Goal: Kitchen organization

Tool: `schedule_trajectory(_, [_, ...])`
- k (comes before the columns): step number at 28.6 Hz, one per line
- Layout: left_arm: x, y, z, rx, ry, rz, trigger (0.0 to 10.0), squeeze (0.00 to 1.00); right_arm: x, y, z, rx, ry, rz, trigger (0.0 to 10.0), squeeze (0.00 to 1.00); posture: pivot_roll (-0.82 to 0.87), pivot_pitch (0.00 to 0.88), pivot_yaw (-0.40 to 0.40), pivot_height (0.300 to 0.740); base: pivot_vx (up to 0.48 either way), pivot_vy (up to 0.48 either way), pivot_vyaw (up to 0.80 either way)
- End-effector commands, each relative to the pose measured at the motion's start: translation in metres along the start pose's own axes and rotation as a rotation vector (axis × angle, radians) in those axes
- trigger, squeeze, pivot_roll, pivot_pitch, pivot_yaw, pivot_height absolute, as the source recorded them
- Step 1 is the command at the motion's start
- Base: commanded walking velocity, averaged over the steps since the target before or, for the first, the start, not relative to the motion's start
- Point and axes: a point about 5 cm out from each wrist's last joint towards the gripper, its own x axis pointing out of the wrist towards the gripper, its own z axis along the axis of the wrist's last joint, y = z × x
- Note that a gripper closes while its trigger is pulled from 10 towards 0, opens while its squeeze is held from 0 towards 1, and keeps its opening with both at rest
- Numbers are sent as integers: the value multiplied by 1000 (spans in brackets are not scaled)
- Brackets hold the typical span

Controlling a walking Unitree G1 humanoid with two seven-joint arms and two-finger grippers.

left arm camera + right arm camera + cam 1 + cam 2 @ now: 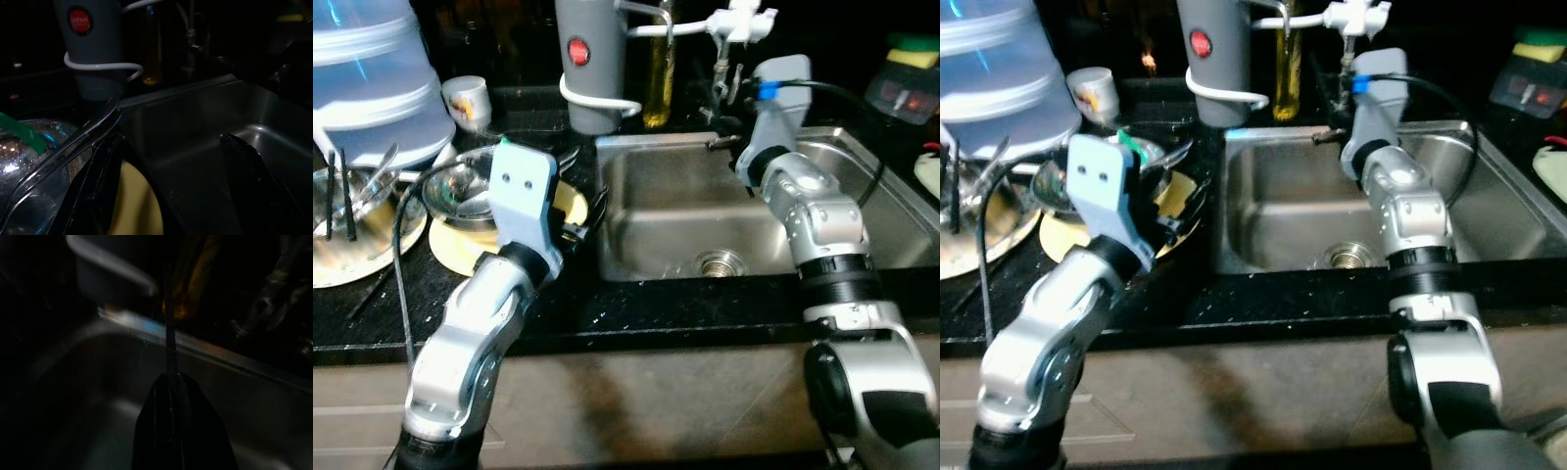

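Note:
My left gripper (pixel 171 139) is open at the sink's left rim, one finger (pixel 98 191) by the yellow plate (pixel 570 201) and the steel bowl (pixel 460 191) stacked on it, the other finger (pixel 249 181) over the basin. A green strip (pixel 19 132) lies in the bowl. My right gripper (pixel 722 145) hovers over the back rim of the steel sink (pixel 656 196), below the tap (pixel 734 24). Its fingers (pixel 178 421) are shut on a thin dark stick (pixel 168 333) that points toward the rim.
A grey container with a red label (pixel 589 59) and an oil bottle (pixel 658 78) stand behind the sink. At the left are a stack of clear plastic tiers, a cup (pixel 468 98) and a steel bowl (pixel 382 264) holding utensils on a plate. The drain (pixel 720 262) is uncovered.

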Motion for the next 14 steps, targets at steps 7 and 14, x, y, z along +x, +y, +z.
schedule_trajectory(7, [-4,-11,-8,-25,41,-59,10000,0,-2,-1,-24,-287,244,83,10000,0,18,16,-11,740,0,0,0])
schedule_trajectory(14, [-8,-19,-9,-43,48,-112,10000,0,1,14,-41,-432,388,190,10000,0,19,24,-22,740,0,0,0])
